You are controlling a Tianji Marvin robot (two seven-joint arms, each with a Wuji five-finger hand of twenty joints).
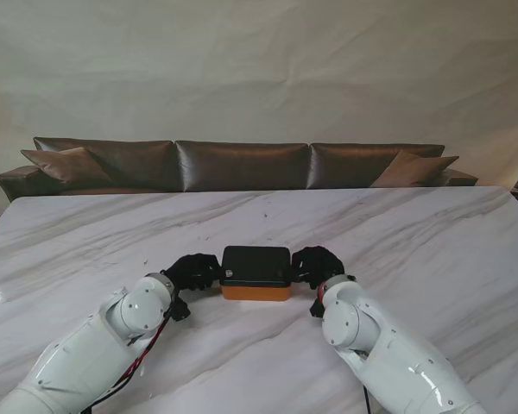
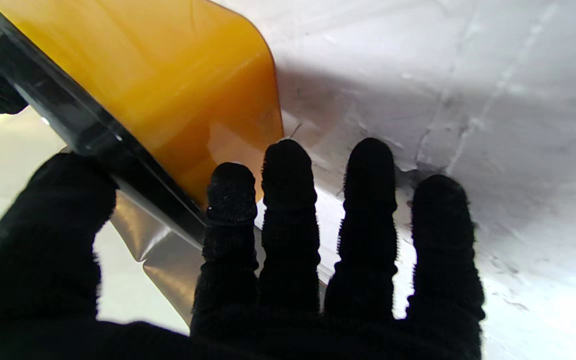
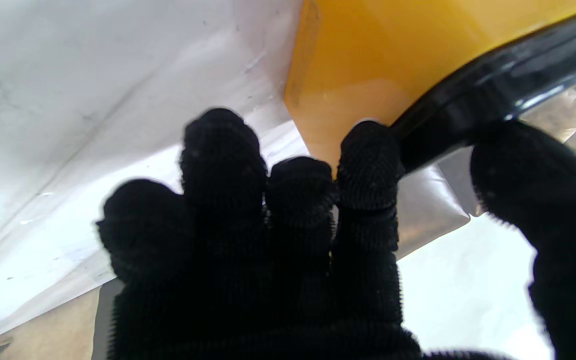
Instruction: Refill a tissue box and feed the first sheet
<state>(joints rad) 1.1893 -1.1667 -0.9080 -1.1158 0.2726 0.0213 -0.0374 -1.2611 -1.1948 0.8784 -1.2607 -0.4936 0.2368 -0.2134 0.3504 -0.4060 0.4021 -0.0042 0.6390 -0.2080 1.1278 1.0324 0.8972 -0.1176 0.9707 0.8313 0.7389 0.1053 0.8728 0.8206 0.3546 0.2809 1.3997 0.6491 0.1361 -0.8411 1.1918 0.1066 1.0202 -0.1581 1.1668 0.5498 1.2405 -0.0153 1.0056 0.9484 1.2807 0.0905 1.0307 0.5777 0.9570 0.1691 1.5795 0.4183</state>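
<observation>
Risk: uneven lift | left hand (image 1: 192, 272), right hand (image 1: 316, 263) pinch black lid (image 1: 256, 263) ends | lid may jam, dragging orange base (image 1: 255, 293).

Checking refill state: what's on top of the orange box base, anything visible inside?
A black lid sits on the orange base, left hand and right hand at its ends. The lid covers the interior, so any tissue inside can't be seen.

Glossy plastic lid (image 1: 256, 263), knit gloves (image 2: 288, 260), polished marble table (image 1: 414, 233).
</observation>
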